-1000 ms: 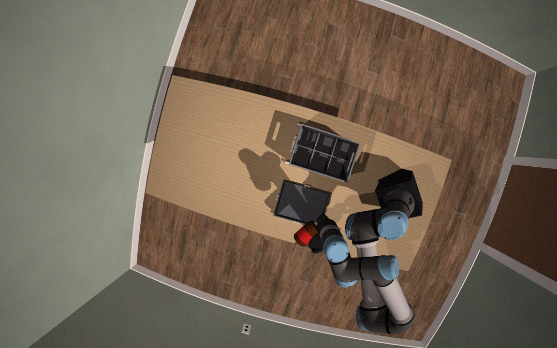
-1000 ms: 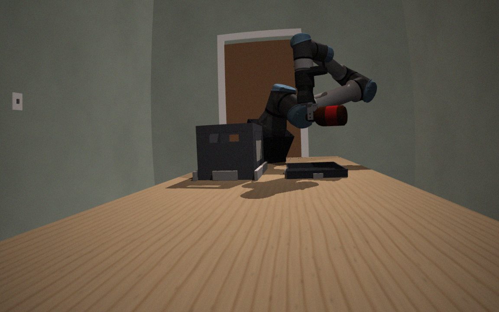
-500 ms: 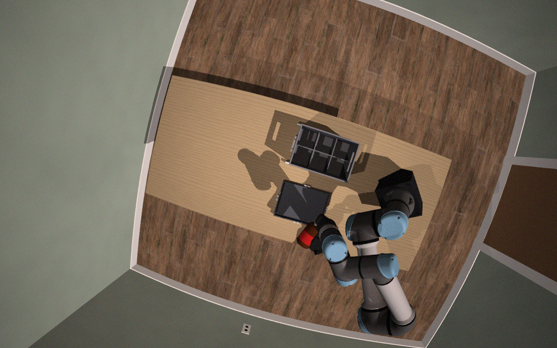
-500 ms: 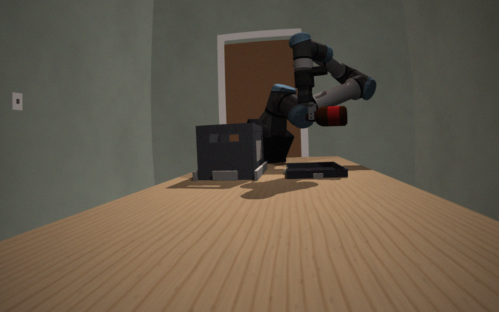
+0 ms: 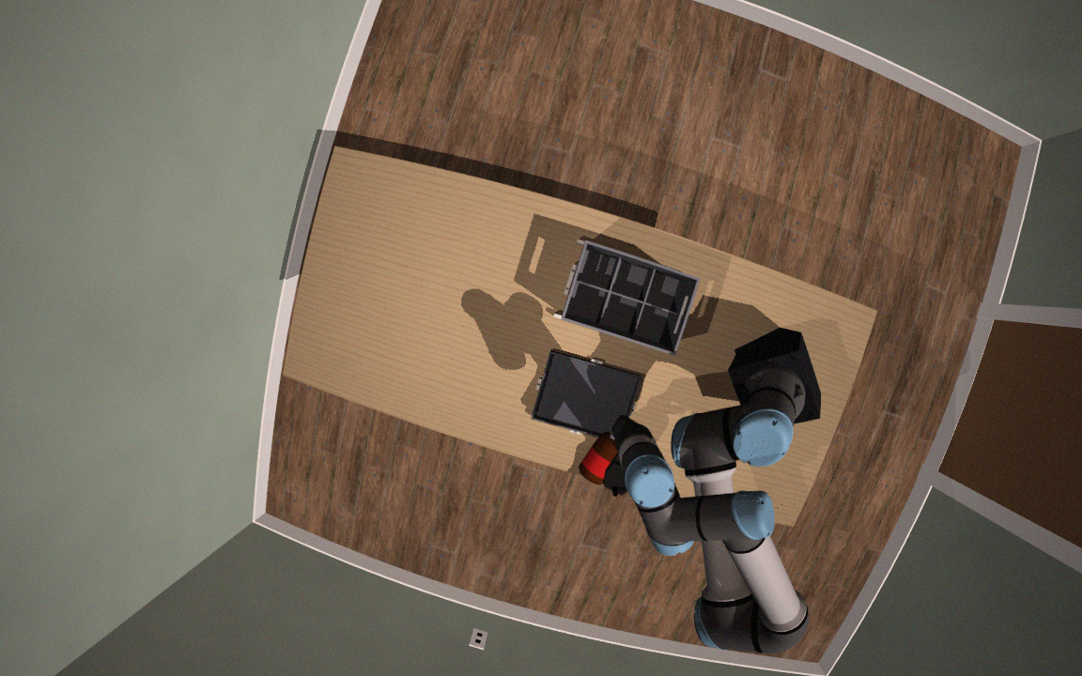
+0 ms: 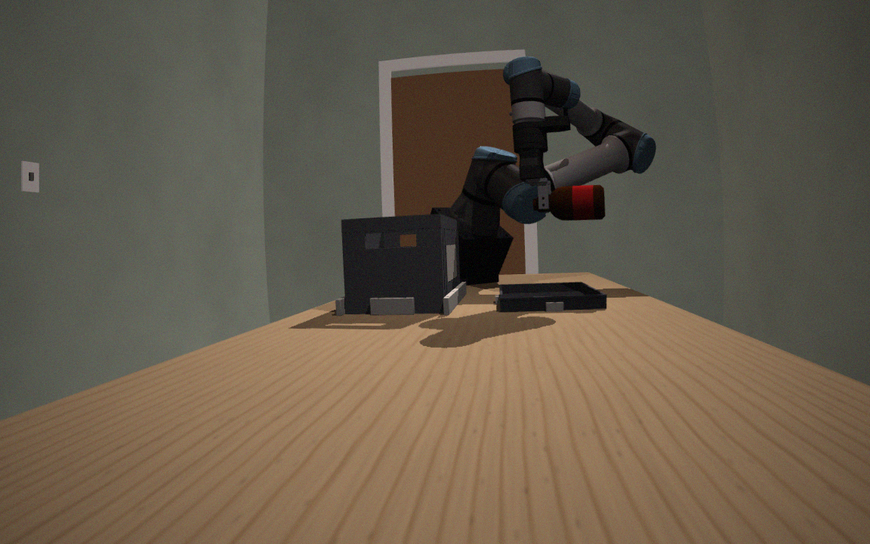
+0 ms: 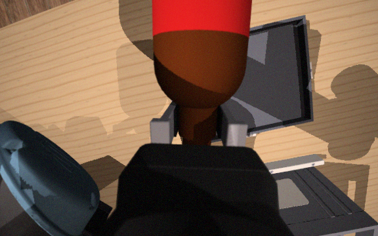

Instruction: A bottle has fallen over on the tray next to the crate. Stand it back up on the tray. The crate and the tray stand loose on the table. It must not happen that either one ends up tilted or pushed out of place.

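Note:
My gripper [image 7: 197, 113] is shut on the neck of a brown bottle [image 7: 200, 62] with a red label. It holds the bottle lying level, high in the air, as the side view shows [image 6: 576, 202]. From above, the bottle [image 5: 597, 458] hangs over the table's near edge, just beside the tray's corner. The dark shallow tray [image 5: 585, 392] lies empty on the table; it also shows in the side view [image 6: 550, 296] and in the wrist view [image 7: 274, 78], below and beyond the bottle. My gripper also shows in the side view [image 6: 544, 199].
A dark crate [image 5: 630, 294] with several compartments stands beside the tray, further from the table edge; it also shows in the side view [image 6: 399, 264]. The robot's base [image 5: 776, 370] sits on the table to the right of both.

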